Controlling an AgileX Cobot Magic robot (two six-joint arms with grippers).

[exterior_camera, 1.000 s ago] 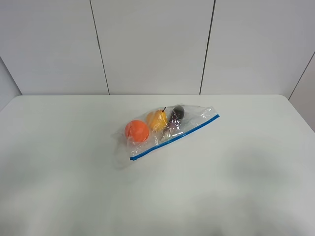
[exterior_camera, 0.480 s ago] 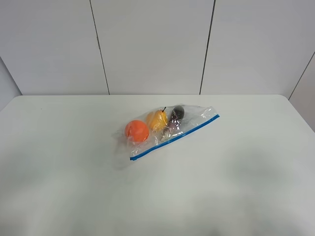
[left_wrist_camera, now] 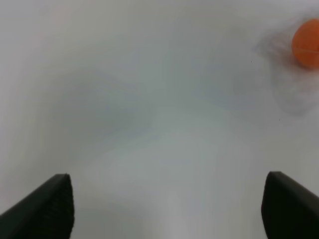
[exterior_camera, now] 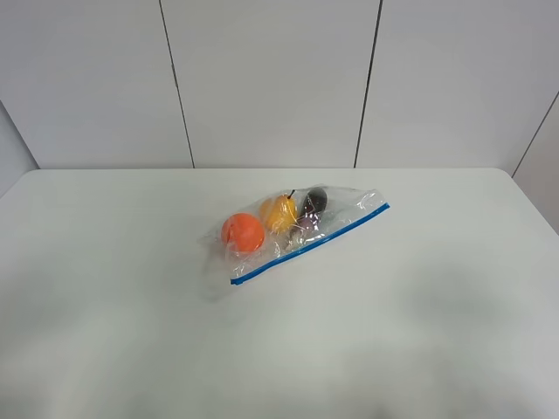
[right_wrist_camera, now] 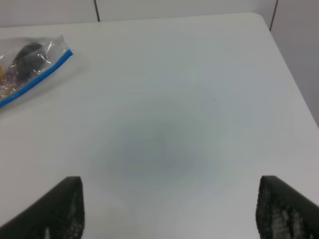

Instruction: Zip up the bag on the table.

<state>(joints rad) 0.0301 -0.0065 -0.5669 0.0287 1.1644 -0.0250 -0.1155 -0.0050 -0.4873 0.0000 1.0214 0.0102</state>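
Zip bag (exterior_camera: 297, 234) of fruit lies unmoved since a second ago, mid-tabletop (exterior_camera: 113, 332), blue zipper strip (exterior_camera: 310, 243) on its near edge. Both grippers' jaws spread wide, empty, well apart from it; zipping hasn't begun.

Black, ridged claw fingertips (right_wrist_camera: 65, 206)

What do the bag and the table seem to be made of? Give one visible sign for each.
The bag: thin clear plastic film, glossy; it crinkles, glints, and shows the fruit inside. Its blue zipper strip looks like stiffer plastic.
The table: smooth matte white, probably laminate or plastic; no grain or glare.
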